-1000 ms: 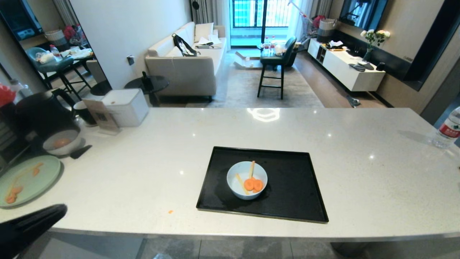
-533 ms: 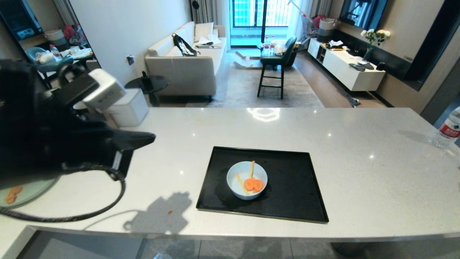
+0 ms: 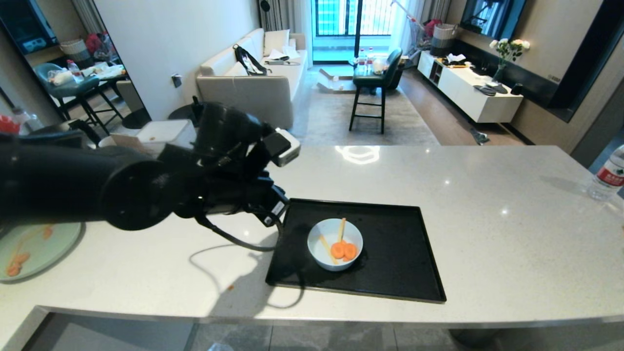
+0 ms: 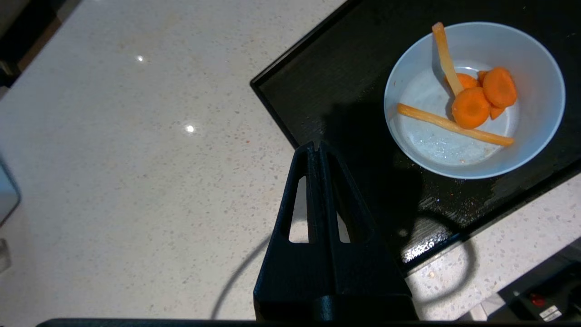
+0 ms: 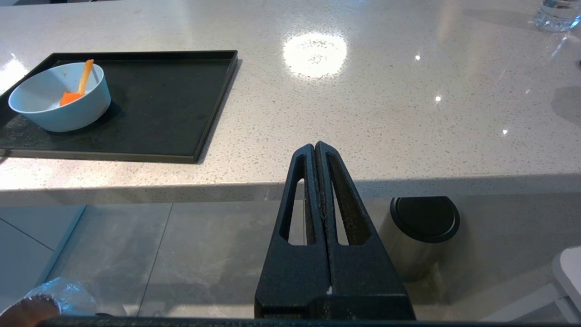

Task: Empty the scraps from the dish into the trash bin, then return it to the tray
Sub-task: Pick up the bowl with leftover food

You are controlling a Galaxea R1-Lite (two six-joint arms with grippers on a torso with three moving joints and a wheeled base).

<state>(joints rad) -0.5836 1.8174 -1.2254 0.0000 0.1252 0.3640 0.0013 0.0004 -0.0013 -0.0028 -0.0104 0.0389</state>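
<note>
The tabletop [image 3: 438, 175] is mostly bare around the tray [image 3: 390, 273]. Only the dish [image 3: 335, 250] stands on the tray, with open room beside it.

We look across a pale speckled stone surface [image 3: 438, 195], glossy with ceiling-light reflections, into a living room. A beige sofa [image 3: 253, 87] stands against a white wall [image 3: 170, 44], a round dark side table [image 3: 195, 114] at its near end. A dark bar stool [image 3: 373, 87] sits on a grey rug [image 3: 331, 122] before a bright glazed balcony door [image 3: 351, 19]. Along the opposite wall runs a low white cabinet [image 3: 468, 92] with a vase of white flowers [image 3: 507, 53]. Wood flooring [image 3: 438, 122] borders the rug; grey floor tiles [image 5: 136, 254] lie below the surface's edge.
</note>
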